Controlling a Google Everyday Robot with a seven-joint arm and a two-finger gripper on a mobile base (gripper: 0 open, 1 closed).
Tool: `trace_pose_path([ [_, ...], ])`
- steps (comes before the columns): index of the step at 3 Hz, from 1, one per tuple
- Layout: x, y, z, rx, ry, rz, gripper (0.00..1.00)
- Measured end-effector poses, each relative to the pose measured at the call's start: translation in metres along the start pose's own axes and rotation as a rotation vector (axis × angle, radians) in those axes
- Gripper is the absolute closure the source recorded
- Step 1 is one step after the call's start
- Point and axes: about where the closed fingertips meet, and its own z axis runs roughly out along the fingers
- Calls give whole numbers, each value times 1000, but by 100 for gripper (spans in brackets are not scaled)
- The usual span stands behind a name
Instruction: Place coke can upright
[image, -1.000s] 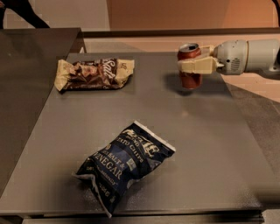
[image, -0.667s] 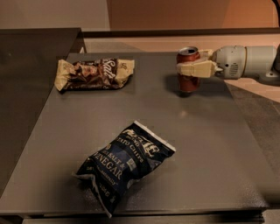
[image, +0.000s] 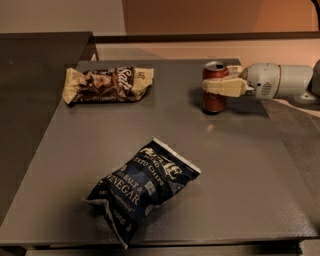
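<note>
A: What changed?
B: The coke can (image: 215, 101) sits slightly lower than a second ago, upright at the table's (image: 240, 175) far right.
A: Anything hidden?
B: One finger is mostly behind the can; the arm runs off the right edge.
A: The claw (image: 213, 83)?
B: Opening around the can's middle.

what is laid on the grey table (image: 240, 165)

a brown snack bag (image: 107, 84) is laid flat at the far left. a dark blue chip bag (image: 142, 187) is laid near the front edge, well apart from it.
</note>
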Motion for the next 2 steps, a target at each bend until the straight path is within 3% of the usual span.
trace_pose_path([
  [1, 8, 2, -1, -6, -18, 1, 15],
  [2, 7, 2, 2, -11, -17, 1, 0],
])
